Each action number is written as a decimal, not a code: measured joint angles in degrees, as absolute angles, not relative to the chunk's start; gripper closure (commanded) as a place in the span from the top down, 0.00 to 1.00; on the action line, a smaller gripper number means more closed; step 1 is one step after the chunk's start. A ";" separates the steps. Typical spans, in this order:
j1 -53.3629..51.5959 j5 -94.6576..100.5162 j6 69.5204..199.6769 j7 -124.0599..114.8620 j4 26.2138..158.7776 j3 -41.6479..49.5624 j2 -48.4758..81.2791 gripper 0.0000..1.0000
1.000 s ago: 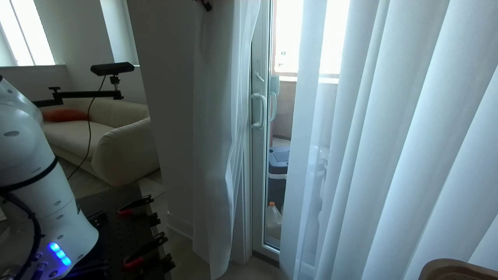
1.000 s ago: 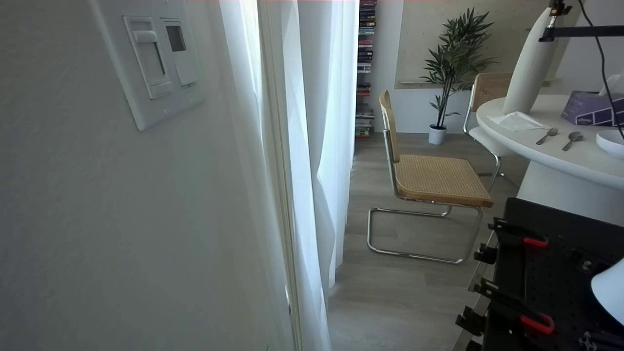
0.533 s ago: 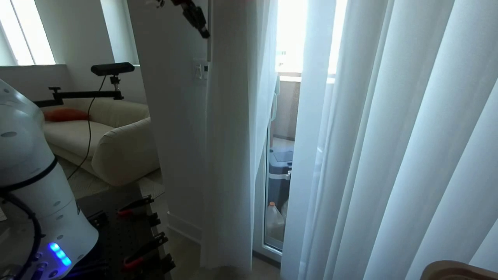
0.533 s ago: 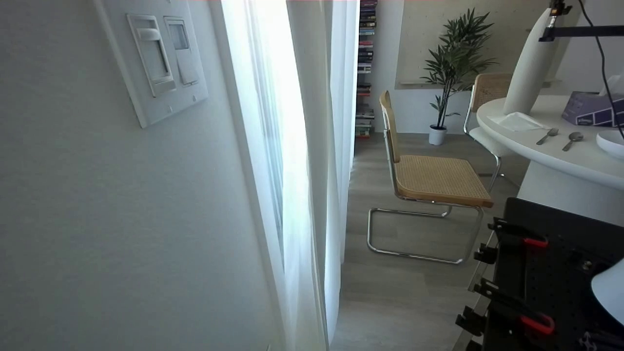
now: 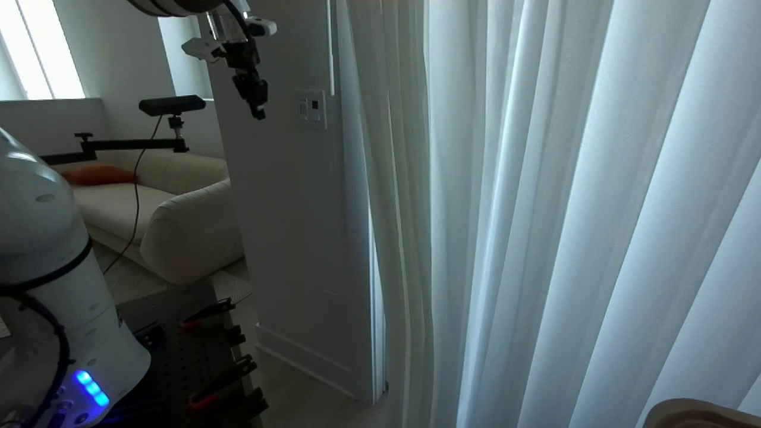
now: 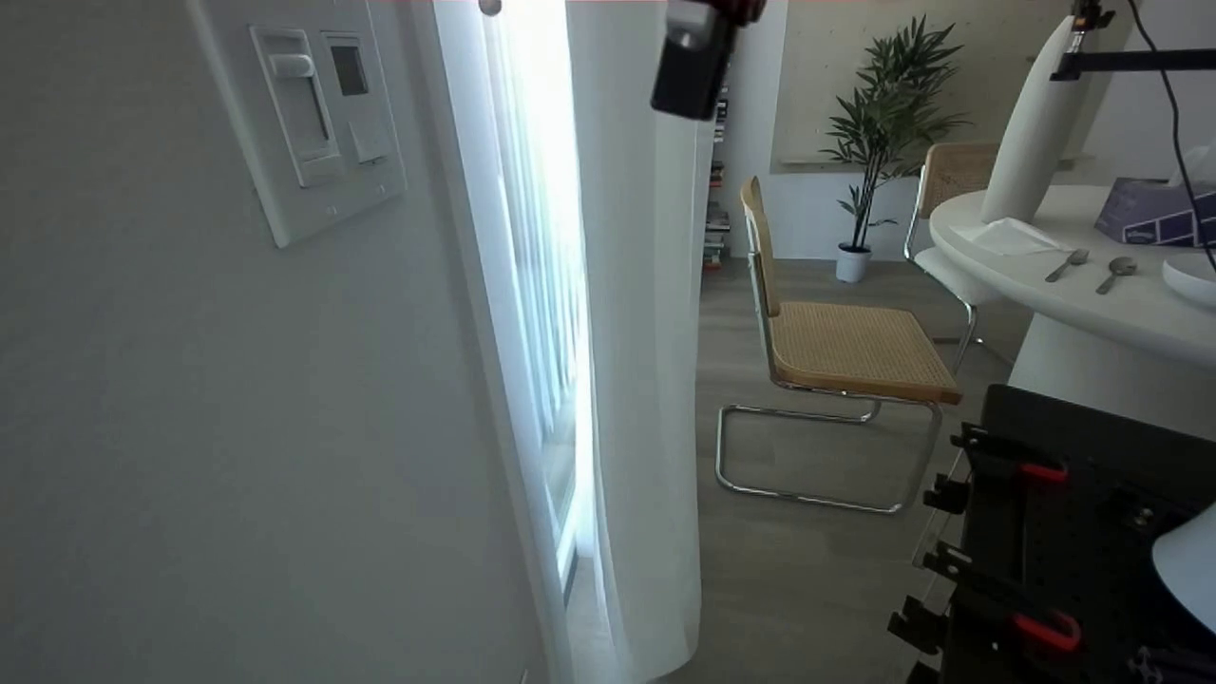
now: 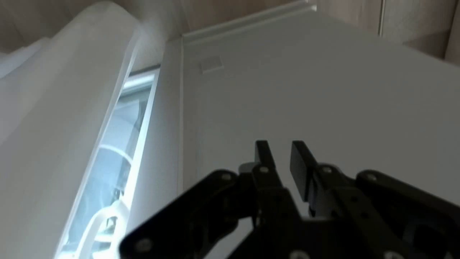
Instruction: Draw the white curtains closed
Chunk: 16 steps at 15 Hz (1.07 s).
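The white curtains (image 5: 535, 208) hang in tall pleats and cover most of the glass door in an exterior view. Their free edge also shows in an exterior view (image 6: 636, 332) and at the left of the wrist view (image 7: 54, 118). A bright strip of the glass door (image 7: 111, 151), with a white handle, shows between that edge and the wall. My gripper (image 7: 279, 151) has its fingers apart with nothing between them, in front of the white wall panel. In the exterior views the gripper (image 5: 258, 113) hangs left of the curtains, apart from them, and also shows at the top (image 6: 689, 85).
A wall switch plate (image 5: 311, 109) sits right of the gripper. A cream sofa (image 5: 190, 232) and a camera on a black arm (image 5: 171, 105) stand behind. Black clamps line the robot's table (image 6: 1121, 532). A cane chair (image 6: 855, 351) and a white round table (image 6: 1092, 294) stand beyond.
My gripper has come down and left, away from the curtains. The curtains' free edge has swung to hang near the wall, and the open gap showing the glass door has closed in an exterior view.
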<state>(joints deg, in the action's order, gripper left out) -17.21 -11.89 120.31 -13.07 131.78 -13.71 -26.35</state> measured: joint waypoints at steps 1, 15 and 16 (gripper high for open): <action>-17.67 -12.01 117.04 -12.25 131.57 -13.81 -26.30 0.06; -13.77 4.98 75.21 1.20 116.50 -12.68 -22.41 1.00; -13.36 5.24 75.24 1.33 115.73 -12.03 -22.36 1.00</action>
<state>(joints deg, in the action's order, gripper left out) -13.36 5.24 75.24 1.33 115.73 -12.03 -22.36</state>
